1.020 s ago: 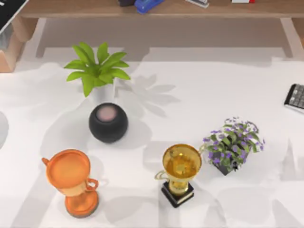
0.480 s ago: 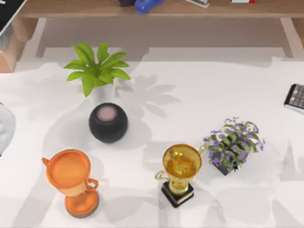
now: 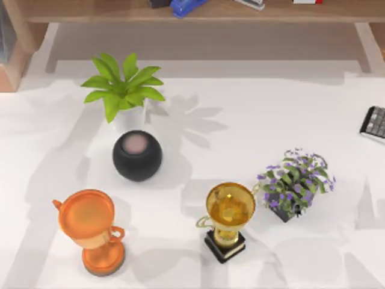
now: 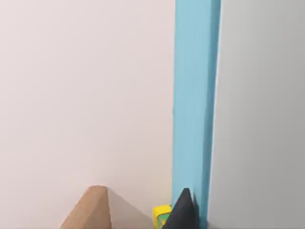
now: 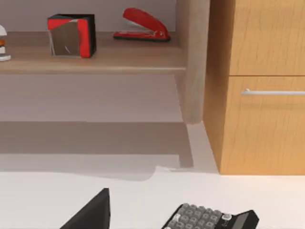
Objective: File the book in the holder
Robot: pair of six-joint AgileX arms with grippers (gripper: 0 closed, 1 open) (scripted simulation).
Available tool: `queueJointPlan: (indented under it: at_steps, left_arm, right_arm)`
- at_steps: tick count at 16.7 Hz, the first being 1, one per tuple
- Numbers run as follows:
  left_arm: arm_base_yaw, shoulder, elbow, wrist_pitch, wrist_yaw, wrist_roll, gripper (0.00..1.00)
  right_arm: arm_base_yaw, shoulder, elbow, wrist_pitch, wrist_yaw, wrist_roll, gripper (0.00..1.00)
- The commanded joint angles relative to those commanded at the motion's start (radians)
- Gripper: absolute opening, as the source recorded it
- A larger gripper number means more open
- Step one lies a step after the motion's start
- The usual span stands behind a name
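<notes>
Far to the left of the black ball (image 3: 137, 155) and beyond it, at the table's (image 3: 252, 120) edge, you see a corner of the holder (image 3: 13, 67), tan wood with a greyish inside. You cannot tell from these views where the book is. In the left wrist view your left gripper (image 4: 183, 212) shows as a dark tip against a tall blue strip (image 4: 196, 105), with a tan wooden corner (image 4: 93, 212) and a small yellow thing (image 4: 162, 214) close by. You cannot tell whether this gripper is clenched or released. Nearer than the ball and a little to its left stands the orange trophy (image 3: 90, 226). Just behind the ball is the green plant (image 3: 123, 87). Farther back runs the long wooden shelf (image 3: 240, 11), with a blue object (image 3: 186, 6) on it. To the ball's right and nearer stands the gold trophy (image 3: 228, 217), and just beside that, farther right, the purple flowering plant (image 3: 295, 183). Far right of the ball, at the table's edge, lies the calculator (image 3: 374, 123). The right wrist view shows your right gripper (image 5: 90, 214) as a dark wedge near that calculator, and again you cannot tell its state. Beyond it are a red stapler (image 5: 143, 25) and a red and black cube (image 5: 71, 42) on the shelf, beside a wooden drawer cabinet (image 5: 262, 86).
</notes>
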Motion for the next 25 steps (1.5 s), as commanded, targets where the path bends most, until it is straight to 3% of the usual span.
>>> queueJointPlan:
  at_steps: [5,11,15,19,25]
  left_arm:
    - [0.343,-0.102,-0.252,0.168,0.126,0.282,0.0]
    - [0.779,-0.136,-0.708,0.366,0.325,0.713,0.0]
    - [0.981,-0.136,-1.026,0.49,0.487,1.008,0.0]
    - [1.047,-0.15,-1.28,0.611,0.667,1.271,0.0]
    - [0.91,-0.167,-1.444,0.757,0.902,1.522,0.0]
  right_arm:
    - [0.0,0.0,0.0,0.0,0.0,0.0,1.0]
    - [0.0,0.0,0.0,0.0,0.0,0.0,1.0]
    - [0.0,0.0,0.0,0.0,0.0,0.0,1.0]
    - [0.0,0.0,0.0,0.0,0.0,0.0,1.0]
    - [0.0,0.0,0.0,0.0,0.0,0.0,1.0]
